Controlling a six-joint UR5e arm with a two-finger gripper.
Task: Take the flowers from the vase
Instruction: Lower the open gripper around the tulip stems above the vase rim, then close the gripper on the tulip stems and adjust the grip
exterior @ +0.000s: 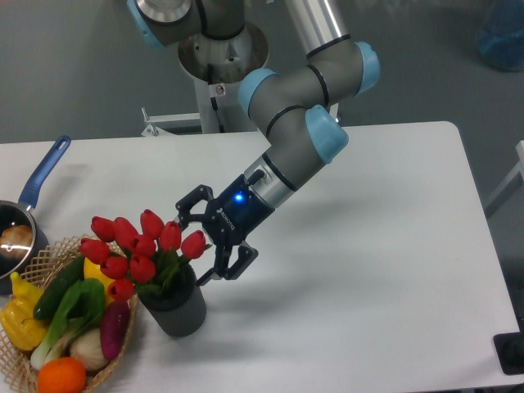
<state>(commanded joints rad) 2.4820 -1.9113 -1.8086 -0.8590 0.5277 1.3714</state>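
Note:
The flowers (pixel 141 246), a bunch of red tulip buds with green leaves, stand in the vase (pixel 178 311), a short dark grey cylinder near the table's front left. My gripper (pixel 197 246) reaches in from the right at bud height. Its jaws are spread wide, one finger (pixel 187 205) behind the bunch and one (pixel 232 264) in front. The rightmost bud (pixel 195 243) lies just at the gap between them. The fingers do not close on anything.
A wicker basket (pixel 121 348) of vegetables and an orange touches the vase's left side. A steel pot with a blue handle (pixel 45 172) stands at the left edge. The white table (pixel 368 270) stretches to the right.

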